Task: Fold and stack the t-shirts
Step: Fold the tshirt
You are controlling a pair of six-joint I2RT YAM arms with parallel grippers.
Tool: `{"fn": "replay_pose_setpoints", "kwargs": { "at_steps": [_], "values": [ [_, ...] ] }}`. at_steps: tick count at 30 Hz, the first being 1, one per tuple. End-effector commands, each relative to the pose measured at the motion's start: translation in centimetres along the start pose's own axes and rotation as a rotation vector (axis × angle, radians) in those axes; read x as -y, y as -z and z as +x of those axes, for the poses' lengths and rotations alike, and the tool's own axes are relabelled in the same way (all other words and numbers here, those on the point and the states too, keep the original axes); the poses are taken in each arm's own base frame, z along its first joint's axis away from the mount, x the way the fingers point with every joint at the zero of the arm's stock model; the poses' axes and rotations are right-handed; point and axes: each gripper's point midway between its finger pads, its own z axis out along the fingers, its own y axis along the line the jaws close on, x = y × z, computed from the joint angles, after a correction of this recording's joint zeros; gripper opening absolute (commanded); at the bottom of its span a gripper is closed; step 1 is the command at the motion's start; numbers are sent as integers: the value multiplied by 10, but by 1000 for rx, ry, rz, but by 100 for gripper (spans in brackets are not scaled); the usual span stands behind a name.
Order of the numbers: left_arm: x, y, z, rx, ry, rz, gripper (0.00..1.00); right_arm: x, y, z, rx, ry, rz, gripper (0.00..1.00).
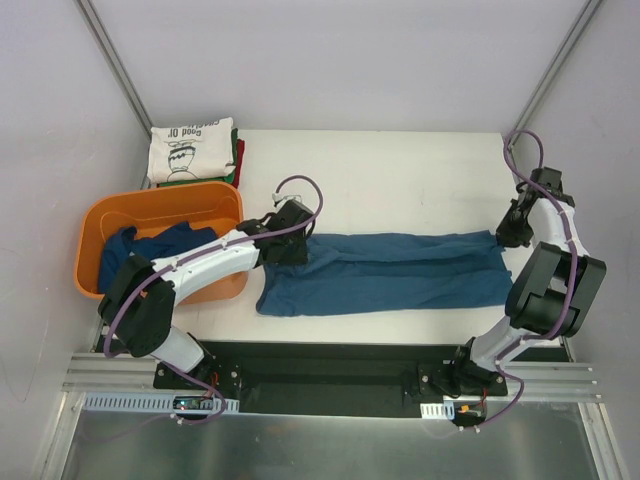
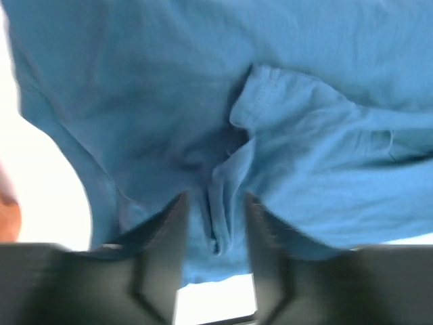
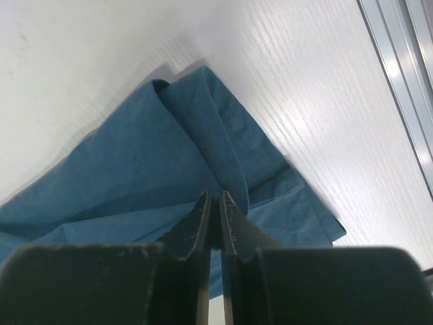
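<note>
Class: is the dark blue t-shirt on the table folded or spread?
Partly folded: the dark blue t-shirt lies as a long narrow strip, layers doubled at one end.

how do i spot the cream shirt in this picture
Find the orange tub at the left. Right behind it, the cream shirt lies folded on top of a green shirt and a red shirt. Only the cream one bears a dark vase print and lettering.

A flat shirt lies across the middle of the table. The left gripper is on its left end, the right gripper on its right end. Left of it sits a tub with a 2nd shirt in it. Behind the tub is a stack of shirts.
</note>
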Motion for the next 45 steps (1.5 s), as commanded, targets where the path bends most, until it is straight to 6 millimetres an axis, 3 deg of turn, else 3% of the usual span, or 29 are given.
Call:
{"fn": "replay_pose_setpoints", "kwargs": {
  "at_steps": [1,2,3,4,6,7,8,11,13,14,15,16,17,21,24,27,31,32,34,35,40,45],
  "values": [
    [20,20,21,-69,18,141,46,24,-1,26,-95,-40,127,18],
    [23,25,24,-76,9,168,66,27,3,30,-109,-41,138,26],
    [28,35,24,-66,-3,203,72,27,6,31,-108,-44,142,38],
    [31,41,24,-65,-17,234,77,25,9,31,-106,-44,126,59],
    [36,56,12,-17,-28,272,99,15,21,27,-71,-45,67,77],
    [38,60,8,-3,-42,282,99,0,27,28,-68,-33,-18,91],
    [40,63,3,12,-51,289,99,-12,38,23,-27,-20,-88,97],
    [49,66,-17,50,-52,299,99,-62,67,21,44,84,-340,97],
    [54,62,-33,61,-47,301,99,-111,92,33,45,172,-582,97],
    [51,58,-40,50,-13,305,99,-129,103,33,71,206,-666,97],
    [61,57,-43,14,2,361,99,-150,114,44,58,265,-739,97],
    [62,53,-45,-4,27,378,99,-158,120,48,49,289,-767,97],
    [54,40,-49,-31,65,365,99,-163,123,49,51,295,-770,97],
    [58,21,-42,-110,66,398,99,-170,127,50,44,294,-782,97],
    [64,11,-25,-198,43,442,99,-161,121,50,48,283,-724,97],
    [53,2,-6,-245,45,410,99,-154,117,51,51,275,-688,97],
    [40,-5,15,-279,26,365,84,-144,110,53,43,257,-648,97],
    [35,-10,20,-292,21,338,77,-143,110,54,41,254,-648,97],
    [34,-13,26,-309,7,324,73,-142,110,53,43,252,-648,97],
    [33,-17,27,-317,2,315,70,-142,110,53,44,252,-646,97],
    [37,-18,25,-308,-16,310,35,-141,111,51,48,249,-644,97],
    [33,-17,32,-322,-38,293,20,-139,108,51,38,240,-634,97]
  ]
}}
